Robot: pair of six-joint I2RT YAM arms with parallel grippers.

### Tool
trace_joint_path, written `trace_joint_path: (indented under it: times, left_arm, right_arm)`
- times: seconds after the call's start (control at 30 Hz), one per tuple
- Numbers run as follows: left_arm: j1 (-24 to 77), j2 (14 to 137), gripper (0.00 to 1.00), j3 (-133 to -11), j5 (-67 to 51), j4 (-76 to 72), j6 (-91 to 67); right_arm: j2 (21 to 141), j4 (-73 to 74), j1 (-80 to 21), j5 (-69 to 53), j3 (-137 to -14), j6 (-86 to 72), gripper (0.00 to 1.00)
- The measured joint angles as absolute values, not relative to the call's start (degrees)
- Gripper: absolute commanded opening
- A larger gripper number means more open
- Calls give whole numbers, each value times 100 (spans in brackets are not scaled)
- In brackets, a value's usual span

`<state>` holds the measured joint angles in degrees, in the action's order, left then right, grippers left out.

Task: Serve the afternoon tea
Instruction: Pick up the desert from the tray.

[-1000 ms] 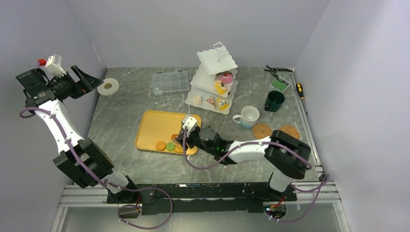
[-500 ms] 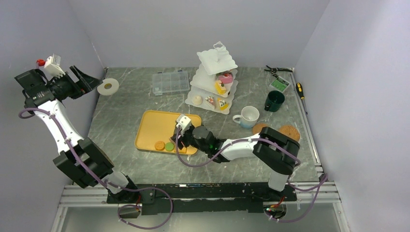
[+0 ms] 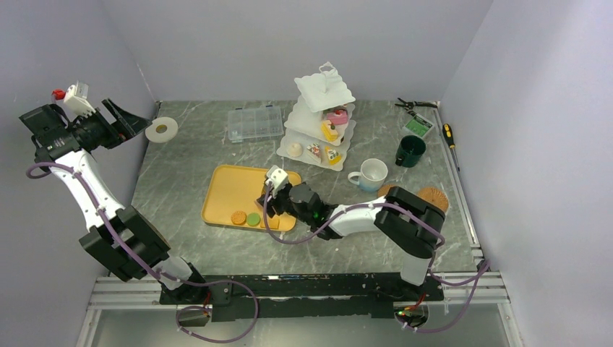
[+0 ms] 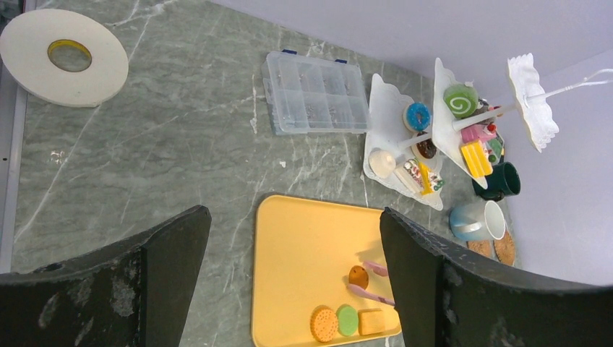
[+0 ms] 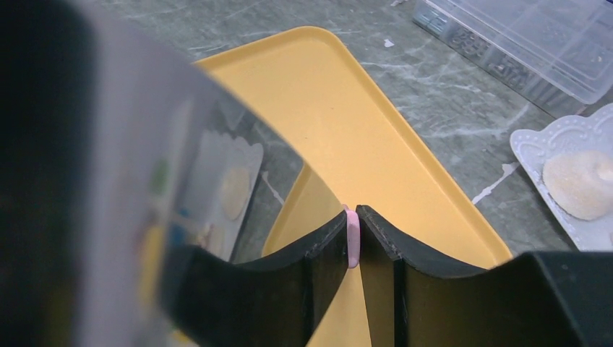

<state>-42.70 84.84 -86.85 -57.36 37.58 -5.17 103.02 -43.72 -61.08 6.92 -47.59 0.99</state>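
Note:
My right gripper [image 5: 352,217] is part open around the pink tongs [image 5: 352,242], low over the yellow tray [image 3: 231,184]. In the left wrist view the tongs' [image 4: 372,293] two tips lie on either side of a brown pastry [image 4: 358,275]. An orange biscuit [image 4: 324,324], a green biscuit [image 4: 348,319] and a yellow square pastry [image 4: 371,321] sit in a row at the tray's near edge. The white three-tier stand [image 3: 325,90] holds several pastries. A white mug [image 3: 374,173], a dark-green mug [image 3: 410,151] and two cork coasters [image 3: 436,195] lie to the right. My left gripper [image 3: 123,118] hangs open and empty, high at the far left.
A clear compartment box [image 3: 254,123] lies left of the stand. A white tape roll [image 3: 161,129] sits at the back left. Pliers [image 3: 412,105], a green card [image 3: 418,126] and a screwdriver [image 3: 449,135] lie at the back right edge.
My right arm has reached further left over the tray with the tongs, which now straddle the brown pastry. The left arm has barely shifted.

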Motion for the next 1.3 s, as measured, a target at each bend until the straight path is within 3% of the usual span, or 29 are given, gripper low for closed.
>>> trace_joint_path:
  times: [1.3]
  left_arm:
    - [-4381, 8484, 93, -8709, -5870, 3656, -565]
  right_arm:
    - [10130, -4578, -5889, 558, -4397, -440, 64]
